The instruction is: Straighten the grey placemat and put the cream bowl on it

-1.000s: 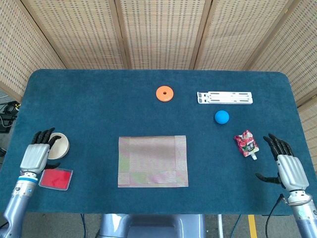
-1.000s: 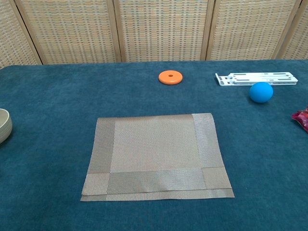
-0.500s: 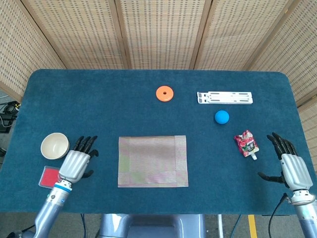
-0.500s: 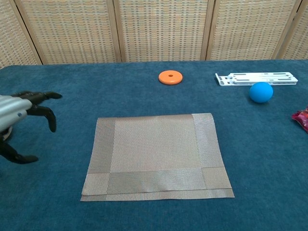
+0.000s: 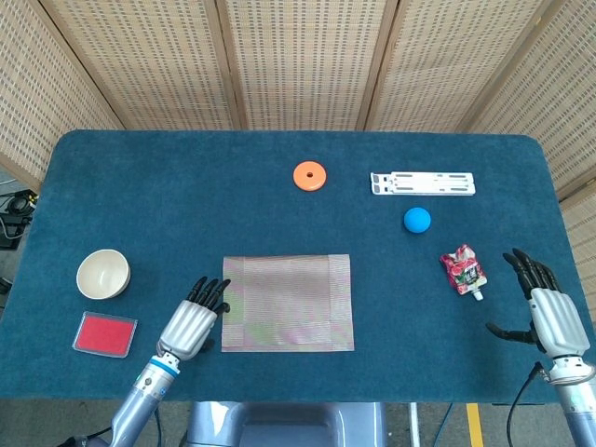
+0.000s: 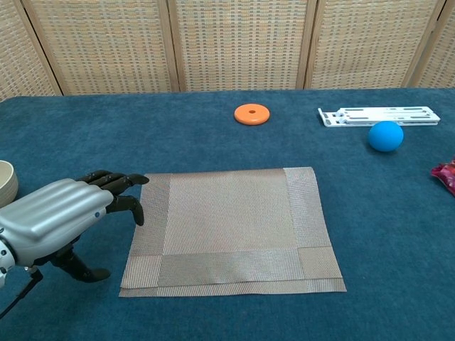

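The grey placemat [image 5: 288,302] [image 6: 231,229] lies flat near the table's front middle, its edges roughly square to the table. The cream bowl [image 5: 102,273] [image 6: 6,183] stands upright on the cloth at the far left, apart from the mat. My left hand [image 5: 191,319] [image 6: 60,217] hovers at the mat's left edge, fingers spread and pointing over that edge, holding nothing. My right hand [image 5: 549,312] is at the table's right front, fingers apart and empty, shown only in the head view.
A red flat box [image 5: 104,334] lies in front of the bowl. An orange ring [image 5: 310,175], a white bracket [image 5: 423,183] and a blue ball [image 5: 416,220] sit behind the mat. A red packet [image 5: 463,269] lies near my right hand.
My left hand has swept right from beside the bowl to the placemat's left edge. The bowl, now uncovered, and the mat have not moved. The right hand is nearly still.
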Controlling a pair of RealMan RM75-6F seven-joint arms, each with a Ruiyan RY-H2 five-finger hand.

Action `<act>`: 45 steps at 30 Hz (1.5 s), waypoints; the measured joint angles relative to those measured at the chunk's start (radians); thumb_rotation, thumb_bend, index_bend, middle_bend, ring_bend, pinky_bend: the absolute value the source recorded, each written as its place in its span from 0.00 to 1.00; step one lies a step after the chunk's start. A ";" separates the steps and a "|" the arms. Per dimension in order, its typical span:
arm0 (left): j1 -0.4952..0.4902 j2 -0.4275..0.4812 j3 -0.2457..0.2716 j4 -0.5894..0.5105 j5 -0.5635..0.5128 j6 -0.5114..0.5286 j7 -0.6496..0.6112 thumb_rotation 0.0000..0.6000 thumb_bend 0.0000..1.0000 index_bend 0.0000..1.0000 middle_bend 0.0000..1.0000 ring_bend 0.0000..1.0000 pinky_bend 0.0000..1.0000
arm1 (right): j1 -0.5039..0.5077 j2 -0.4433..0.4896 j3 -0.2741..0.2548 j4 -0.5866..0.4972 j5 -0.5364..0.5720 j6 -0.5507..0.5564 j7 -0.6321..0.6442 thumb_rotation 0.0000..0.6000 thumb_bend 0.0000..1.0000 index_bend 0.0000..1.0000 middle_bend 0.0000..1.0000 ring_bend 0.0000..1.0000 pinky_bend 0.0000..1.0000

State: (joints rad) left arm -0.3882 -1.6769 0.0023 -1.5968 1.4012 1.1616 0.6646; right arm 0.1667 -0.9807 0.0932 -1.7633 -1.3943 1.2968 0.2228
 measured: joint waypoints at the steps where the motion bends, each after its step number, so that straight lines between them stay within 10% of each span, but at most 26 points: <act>1: -0.001 -0.003 0.001 -0.003 -0.003 0.000 0.010 1.00 0.18 0.20 0.00 0.00 0.00 | 0.000 0.000 0.000 0.000 0.000 0.000 0.001 1.00 0.06 0.00 0.00 0.00 0.00; 45: -0.073 -0.097 -0.019 -0.053 -0.249 -0.029 0.284 1.00 0.18 0.09 0.00 0.00 0.00 | -0.004 0.017 0.005 -0.006 0.008 -0.001 0.035 1.00 0.06 0.00 0.00 0.00 0.00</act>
State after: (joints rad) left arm -0.4615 -1.7742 -0.0166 -1.6495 1.1526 1.1328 0.9487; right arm 0.1628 -0.9639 0.0981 -1.7689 -1.3864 1.2954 0.2574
